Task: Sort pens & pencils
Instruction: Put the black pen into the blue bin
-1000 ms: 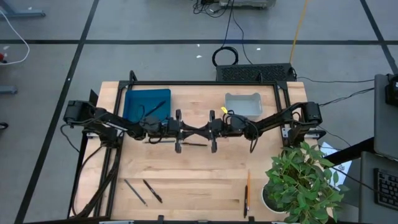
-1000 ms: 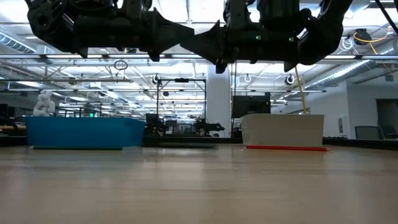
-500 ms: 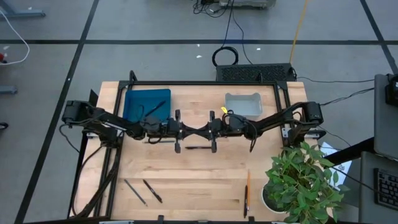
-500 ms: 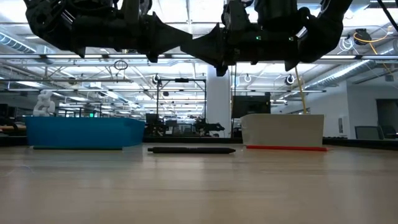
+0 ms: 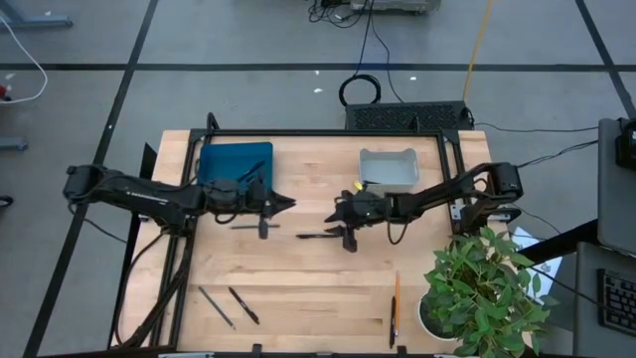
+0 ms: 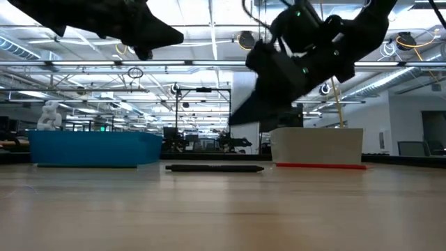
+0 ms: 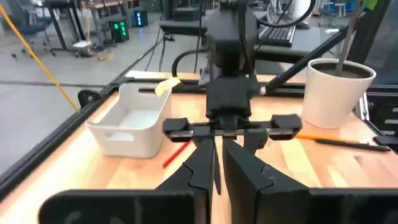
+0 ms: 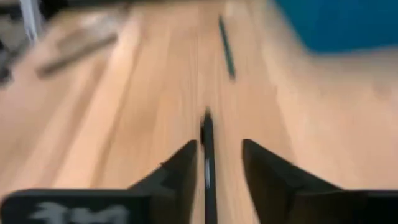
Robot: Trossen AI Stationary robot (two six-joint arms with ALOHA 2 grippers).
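A black pen point(image 5: 316, 236) lies flat on the table's middle, also seen in the low view point(image 6: 214, 168). My right gripper point(image 5: 331, 217) hangs open just above its right end, tipped down. In the right wrist view the fingers point(image 8: 186, 168) stand on either side of the pen point(image 8: 207, 149) without touching it. My left gripper point(image 5: 288, 202) hovers to the pen's left, its fingers a narrow slit apart point(image 7: 219, 168) and holding nothing. Another dark pen point(image 5: 245, 227) lies under the left arm. Three pens point(image 5: 229, 305) and an orange pencil point(image 5: 395, 303) lie near the front edge.
A blue tray point(image 5: 236, 164) holding a dark stick stands at the back left. A white bin point(image 5: 390, 167) stands at the back right, with a red pencil point(image 6: 320, 166) on the table beside it. A potted plant point(image 5: 477, 288) fills the front right corner.
The black pen has dropped from between the two meeting grippers onto the table and lies still there. Both arms have then drawn apart: the left gripper toward the table's left edge, the right one toward the right edge, tipping downward over the pen.
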